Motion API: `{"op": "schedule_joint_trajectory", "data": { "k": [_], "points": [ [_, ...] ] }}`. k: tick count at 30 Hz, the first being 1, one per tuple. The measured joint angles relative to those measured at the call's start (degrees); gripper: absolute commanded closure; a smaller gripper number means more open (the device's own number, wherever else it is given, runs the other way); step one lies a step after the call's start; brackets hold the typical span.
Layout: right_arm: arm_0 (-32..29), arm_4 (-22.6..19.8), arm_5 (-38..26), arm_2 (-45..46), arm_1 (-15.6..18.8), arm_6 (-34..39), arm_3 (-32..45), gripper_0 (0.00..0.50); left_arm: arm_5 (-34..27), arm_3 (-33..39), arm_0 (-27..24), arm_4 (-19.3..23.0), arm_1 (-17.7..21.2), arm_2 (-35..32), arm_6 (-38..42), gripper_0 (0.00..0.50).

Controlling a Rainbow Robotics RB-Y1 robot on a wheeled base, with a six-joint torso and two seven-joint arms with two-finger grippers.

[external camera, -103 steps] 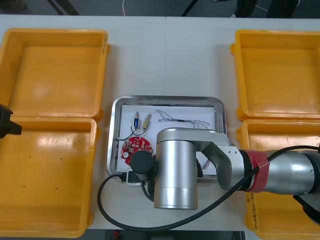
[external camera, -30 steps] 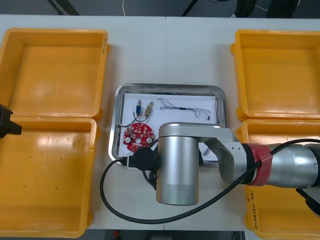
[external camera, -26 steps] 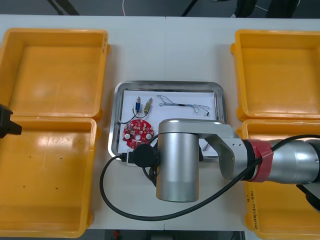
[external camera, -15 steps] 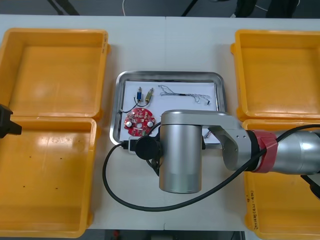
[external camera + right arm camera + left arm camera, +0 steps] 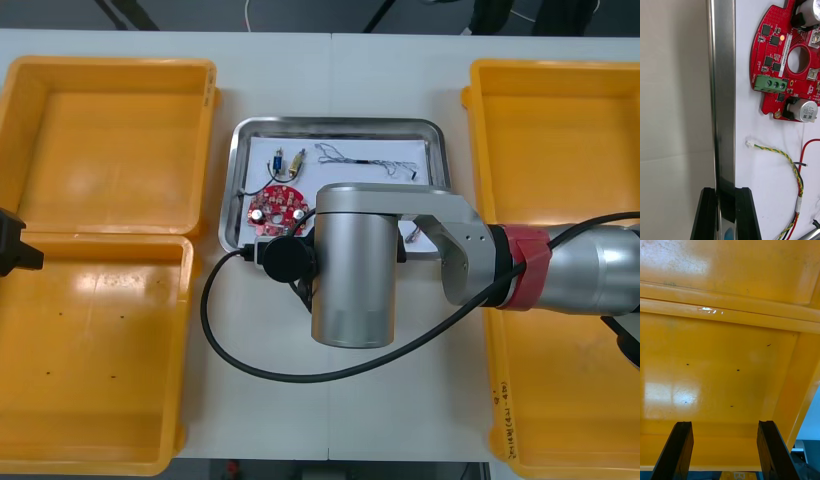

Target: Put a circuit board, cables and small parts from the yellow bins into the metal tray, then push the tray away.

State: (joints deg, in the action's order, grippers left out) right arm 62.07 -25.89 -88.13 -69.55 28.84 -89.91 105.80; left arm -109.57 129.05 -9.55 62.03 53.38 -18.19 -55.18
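Note:
In the right wrist view my right gripper (image 5: 725,195) is shut on the near rim of the metal tray (image 5: 723,93), one finger on each side of the rim. Inside the tray, on its white floor, lie a round red circuit board (image 5: 786,67) and a green and yellow cable (image 5: 790,161). In the front view my right arm (image 5: 350,265) covers the near edge of the tray (image 5: 238,180); the circuit board (image 5: 278,208), small metal parts (image 5: 285,160) and a thin cable (image 5: 365,160) show beyond it. My left gripper (image 5: 724,423) hangs open over a yellow bin (image 5: 715,363).
Two yellow bins stand at the left (image 5: 110,140) (image 5: 95,350) and two at the right (image 5: 555,150) (image 5: 560,370). The left arm (image 5: 15,245) sits at the left edge. Bare table (image 5: 330,80) lies beyond the tray.
The tray has slid away from me toward the table's far edge, with my right arm following it. The left arm has not moved.

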Motion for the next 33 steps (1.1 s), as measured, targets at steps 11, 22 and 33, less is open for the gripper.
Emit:
{"op": "schedule_joint_trajectory", "data": {
  "k": [11,22,33],
  "points": [
    [3.0,0.0,2.4,0.0,-0.2,-0.9,-6.8,0.491,0.0,0.0,0.0,0.0,0.0,0.0,0.0,0.000],
    [5.5,0.0,6.1,0.0,-1.0,-2.3,-12.2,0.490,0.0,0.0,0.0,0.0,0.0,0.0,0.0,0.000],
    [7.6,0.0,9.1,0.0,-1.0,-3.4,-15.0,0.491,0.0,0.0,0.0,0.0,0.0,0.0,0.0,0.000]
  ]
}}
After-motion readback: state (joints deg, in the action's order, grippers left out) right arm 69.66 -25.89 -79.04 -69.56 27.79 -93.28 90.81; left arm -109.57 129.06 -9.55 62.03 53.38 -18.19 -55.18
